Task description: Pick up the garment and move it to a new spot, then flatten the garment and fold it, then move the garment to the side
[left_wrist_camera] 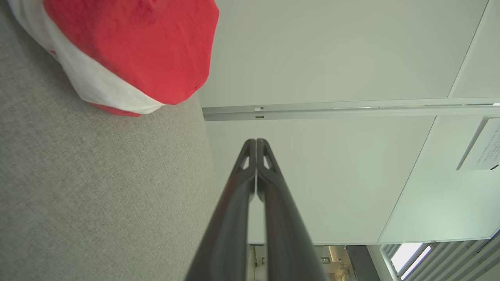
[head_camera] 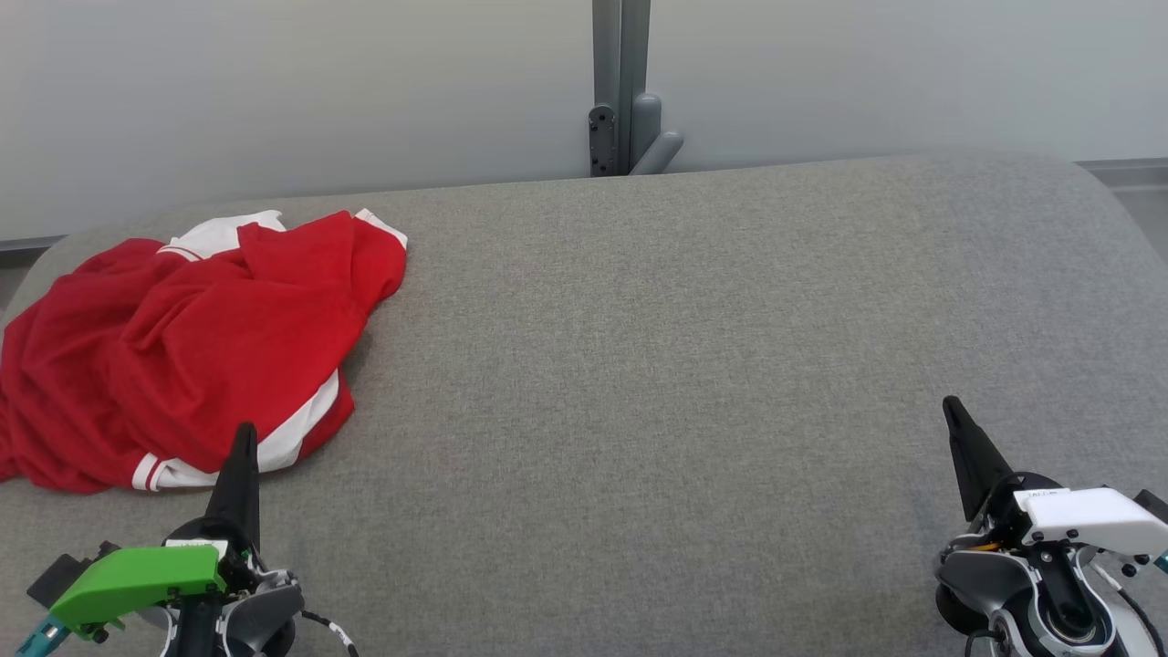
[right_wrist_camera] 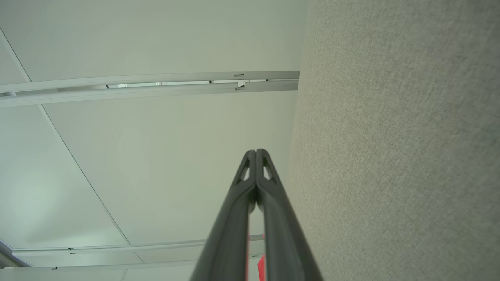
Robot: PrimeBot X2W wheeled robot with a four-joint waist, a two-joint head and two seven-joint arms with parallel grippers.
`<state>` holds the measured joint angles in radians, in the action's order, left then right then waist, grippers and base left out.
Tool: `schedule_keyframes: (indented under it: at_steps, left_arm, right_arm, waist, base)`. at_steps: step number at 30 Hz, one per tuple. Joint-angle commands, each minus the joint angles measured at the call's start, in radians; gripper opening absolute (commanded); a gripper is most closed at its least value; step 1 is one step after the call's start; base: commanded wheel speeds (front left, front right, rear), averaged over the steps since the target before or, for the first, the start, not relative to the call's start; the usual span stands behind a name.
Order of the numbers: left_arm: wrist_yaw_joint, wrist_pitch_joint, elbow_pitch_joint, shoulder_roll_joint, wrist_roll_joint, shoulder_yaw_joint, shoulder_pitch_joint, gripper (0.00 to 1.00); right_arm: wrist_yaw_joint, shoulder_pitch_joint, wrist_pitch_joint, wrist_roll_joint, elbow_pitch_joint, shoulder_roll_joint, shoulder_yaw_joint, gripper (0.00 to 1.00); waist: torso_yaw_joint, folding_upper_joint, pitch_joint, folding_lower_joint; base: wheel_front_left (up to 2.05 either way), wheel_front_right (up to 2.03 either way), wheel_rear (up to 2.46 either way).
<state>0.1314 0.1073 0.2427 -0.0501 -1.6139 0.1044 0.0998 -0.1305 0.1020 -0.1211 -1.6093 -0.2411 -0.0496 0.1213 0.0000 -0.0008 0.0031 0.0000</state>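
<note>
Grey woven-fabric surface (head_camera: 639, 365) spans the head view, with a pale wall (head_camera: 274, 91) behind it and one grey post (head_camera: 620, 82) at centre. One garment (head_camera: 182, 347): red, white trim bands, crumpled in a heap at the surface's left end. Two grippers: left gripper (head_camera: 245, 433) just beside the garment's near edge, right gripper (head_camera: 951, 409) well apart at right. Both have fingers pressed together, nothing held.

No text legible. Paper notice (left_wrist_camera: 484, 146) on the wall panel (left_wrist_camera: 351, 175): several printed lines, too small to read. Small white label (head_camera: 1046, 494) on the right gripper (head_camera: 951, 403) housing: dark marks, unreadable.
</note>
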Motion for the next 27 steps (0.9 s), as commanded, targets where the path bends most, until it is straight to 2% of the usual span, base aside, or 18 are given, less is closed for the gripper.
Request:
schedule_keyframes:
  at_steps: [1,5,6,15,27]
  left_arm:
    - [0.002,-0.001,-0.002,-0.001,0.011,0.002,0.019,0.00]
    - [0.002,-0.001,-0.002,-0.001,0.011,0.002,0.019,0.00]
    - [0.000,0.000,0.000,0.000,0.000,0.000,0.000,1.00]
    - [-0.001,-0.041,0.005,0.002,0.002,-0.035,-0.019,1.00]
    - [-0.009,-0.096,0.000,-0.008,0.146,-0.056,-0.020,1.00]
  right_arm:
    - [-0.001,0.009,0.004,-0.006,0.004,-0.005,0.002,0.00]
    - [-0.001,0.009,0.004,-0.006,0.004,-0.005,0.002,0.00]
    - [0.000,0.000,0.000,0.000,-0.001,0.000,0.000,1.00]
    - [0.000,-0.019,0.043,0.041,-0.012,0.004,-0.026,1.00]
    - [0.000,-0.025,0.099,0.292,0.035,0.003,-0.043,1.00]
  waist:
    - [0.000,0.0008,0.000,0.0000]
    - [0.000,0.0008,0.000,0.0000]
    - [0.000,0.0000,0.000,0.0000]
    - [0.002,0.0001,0.000,0.0000]
    - [0.006,0.0001,-0.001,0.0000]
  base:
    - [0.00,0.00,0.00]
    - [0.00,0.00,0.00]
    - [0.00,0.00,0.00]
    - [0.00,0.00,0.00]
    - [0.00,0.00,0.00]
